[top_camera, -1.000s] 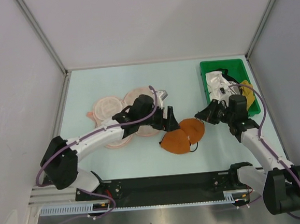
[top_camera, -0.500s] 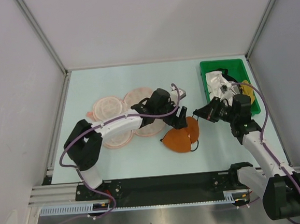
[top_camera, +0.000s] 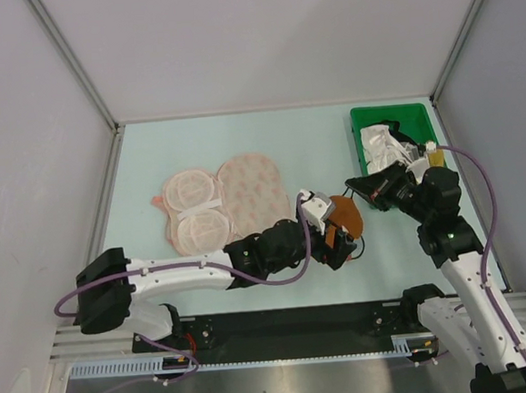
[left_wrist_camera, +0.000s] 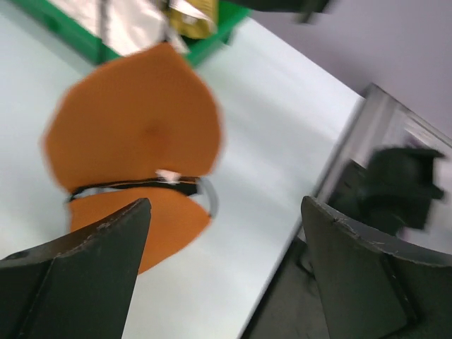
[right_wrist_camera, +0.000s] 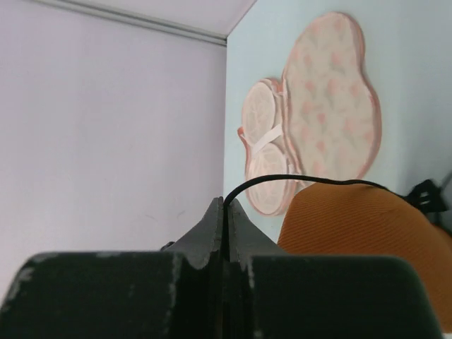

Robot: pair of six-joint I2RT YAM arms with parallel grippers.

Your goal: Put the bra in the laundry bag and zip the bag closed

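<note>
The orange bra (top_camera: pixel 346 214) is at centre right of the table, tilted up on edge. My right gripper (top_camera: pixel 357 187) is shut on its thin black strap (right_wrist_camera: pixel 296 180), which runs from the closed fingertips (right_wrist_camera: pixel 226 206) to the cup (right_wrist_camera: pixel 367 226). My left gripper (top_camera: pixel 330 235) is open and empty, at the bra's near left side. In the left wrist view the bra (left_wrist_camera: pixel 134 131) lies ahead of the spread fingers (left_wrist_camera: pixel 85 261). The pink laundry bag (top_camera: pixel 223 204) lies open at centre left, with white mesh panels (top_camera: pixel 191 211) on the left and a speckled lobe on the right. It also shows in the right wrist view (right_wrist_camera: pixel 318 113).
A green plastic bin (top_camera: pixel 359 123) with a white packet and a yellow item stands at the back right, just behind my right gripper; it also shows in the left wrist view (left_wrist_camera: pixel 212 39). The black base rail (top_camera: pixel 282 322) runs along the near edge. Enclosure walls stand left, right and back.
My left arm swung off the bag and over to the bra's near side. The bag is now uncovered. My right gripper took the strap and lifted it, tipping the bra up and rightward.
</note>
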